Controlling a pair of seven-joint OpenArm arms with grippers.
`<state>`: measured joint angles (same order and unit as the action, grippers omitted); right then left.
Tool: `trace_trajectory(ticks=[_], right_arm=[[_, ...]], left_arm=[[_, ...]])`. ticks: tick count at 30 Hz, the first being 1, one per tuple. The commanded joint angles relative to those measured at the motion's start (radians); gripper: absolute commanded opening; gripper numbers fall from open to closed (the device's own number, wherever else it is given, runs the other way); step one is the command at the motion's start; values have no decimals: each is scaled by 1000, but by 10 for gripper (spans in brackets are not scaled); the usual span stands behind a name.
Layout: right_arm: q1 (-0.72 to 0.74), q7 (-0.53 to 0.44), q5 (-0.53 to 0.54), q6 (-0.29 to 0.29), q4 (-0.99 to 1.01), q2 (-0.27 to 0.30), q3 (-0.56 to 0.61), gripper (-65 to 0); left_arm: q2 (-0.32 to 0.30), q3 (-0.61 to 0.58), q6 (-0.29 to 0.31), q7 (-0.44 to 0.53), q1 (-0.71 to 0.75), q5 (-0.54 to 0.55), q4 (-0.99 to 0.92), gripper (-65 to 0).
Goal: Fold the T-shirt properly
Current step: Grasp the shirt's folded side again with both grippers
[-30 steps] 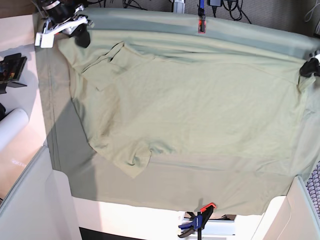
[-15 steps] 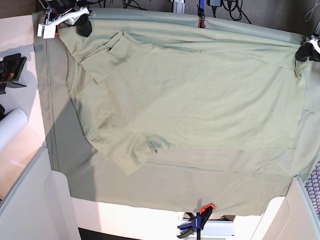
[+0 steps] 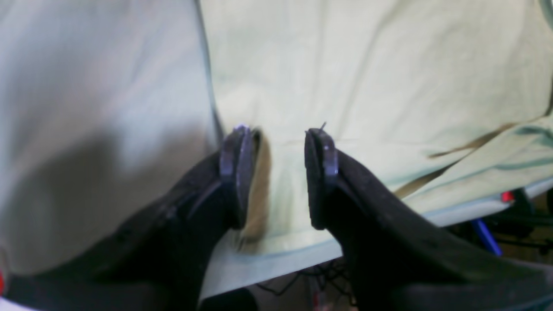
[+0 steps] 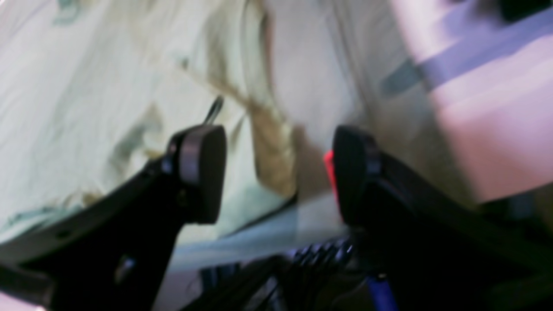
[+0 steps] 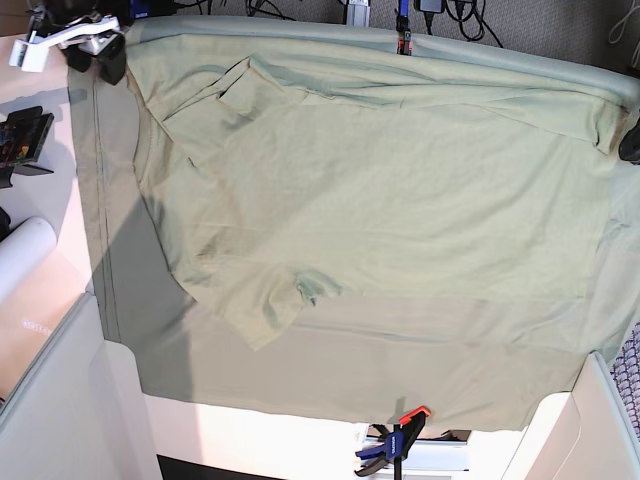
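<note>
The pale sage-green T-shirt point(image 5: 400, 200) lies spread flat across the table cloth point(image 5: 180, 360), with one sleeve crumpled at the near left point(image 5: 270, 310) and another folded at the far left point(image 5: 215, 110). My right gripper point(image 5: 100, 55) is at the far left corner, just off the shirt's edge; in its blurred wrist view it point(image 4: 276, 138) is open over wrinkled fabric. My left gripper point(image 5: 632, 145) is at the far right edge. In its wrist view it point(image 3: 276, 134) is open, with the shirt fabric point(image 3: 367, 65) beneath and a folded edge beside one finger point(image 3: 235, 164).
A red clamp point(image 5: 403, 45) pins the cloth at the back edge and an orange-and-blue clamp point(image 5: 400, 440) at the front. A white roll point(image 5: 20, 255) and a black device point(image 5: 20, 135) sit on the left. Cables run along the back.
Both grippers pulled the shirt's far corners toward the back edge, then let go. The right gripper has moved left off the shirt; the left gripper has moved right, almost out of the base view.
</note>
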<state>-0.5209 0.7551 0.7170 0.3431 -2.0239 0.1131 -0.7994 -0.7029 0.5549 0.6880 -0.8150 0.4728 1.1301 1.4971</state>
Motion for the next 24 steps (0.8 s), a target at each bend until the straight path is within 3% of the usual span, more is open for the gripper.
trace_trajectory(ticks=[1,6,11,17,20,24], right_arm=[[7,-45,16,3,-37,9,-14,-260],[155,-73,-25,3,-42,9,9,-260],[370,-148,-134,0,88,21,149,-260],[737,-232,-319,-34,540,95,314,-260],[906,-257,-330,-34,830,130,323,-260],[1039,-262,-319,-8,1091,147,325,-260]], left_arm=[[-24,10,10,26,-2,20,38,-404],[-23,10,10,113,-10,-47,128,-404],[-24,10,10,107,-16,-51,135,-404],[-40,6,10,108,-6,-81,134,-404],[-40,6,10,108,2,-80,134,-397],[-40,6,10,122,1,-69,134,-314]])
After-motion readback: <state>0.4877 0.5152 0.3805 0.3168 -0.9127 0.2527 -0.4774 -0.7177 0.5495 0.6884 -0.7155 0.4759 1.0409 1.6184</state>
